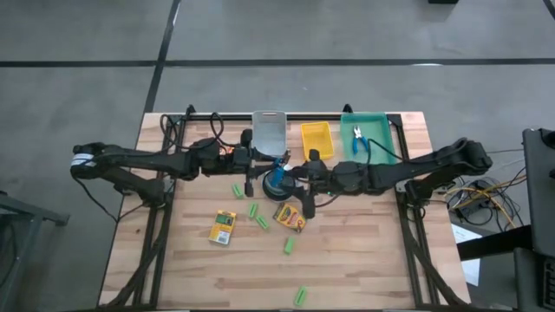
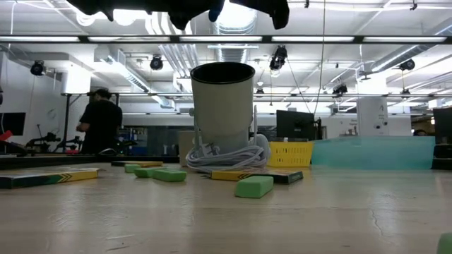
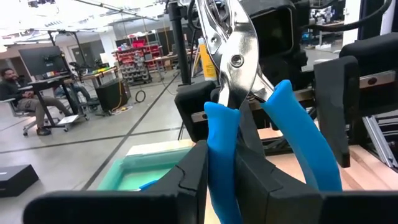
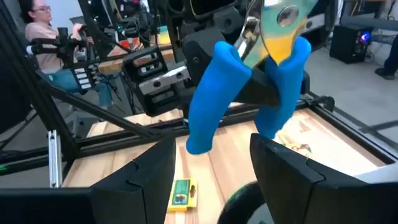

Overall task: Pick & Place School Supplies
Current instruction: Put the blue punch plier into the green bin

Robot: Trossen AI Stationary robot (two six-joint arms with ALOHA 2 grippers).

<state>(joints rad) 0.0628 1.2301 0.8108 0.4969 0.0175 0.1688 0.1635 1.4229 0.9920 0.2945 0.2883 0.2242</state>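
Note:
A pair of blue-handled pliers (image 3: 249, 93) hangs in the air over the table's middle, metal head up and handles down. My left gripper (image 3: 224, 171) (image 1: 253, 165) reaches in level from the table's left and is shut on it. My right gripper (image 4: 208, 155) (image 1: 299, 173) faces it from the right, open; its fingers stand just below and to either side of the handles' free ends (image 4: 199, 140) without touching. Two yellow-and-green crayon boxes (image 1: 223, 227) (image 1: 289, 217) and several light-green sticks (image 1: 262, 223) lie flat on the table. A second blue-handled tool (image 1: 360, 139) lies in the green bin (image 1: 381, 121). My left gripper pinches one blue handle (image 3: 221, 140) of the pliers between its two fingers, which come in level from the table's left. The other handle (image 3: 298, 143) splays free beside the fingers. The pliers stand upright with the metal head (image 3: 233, 43) above, lifted clear of the table.
Along the far edge stand a clear tray (image 1: 269, 130), a yellow bin (image 1: 316, 139) and the green bin. A white cup (image 2: 222, 106) with a coiled white cable at its foot stands mid-table. The near part of the table holds only a stray green stick (image 1: 301, 296).

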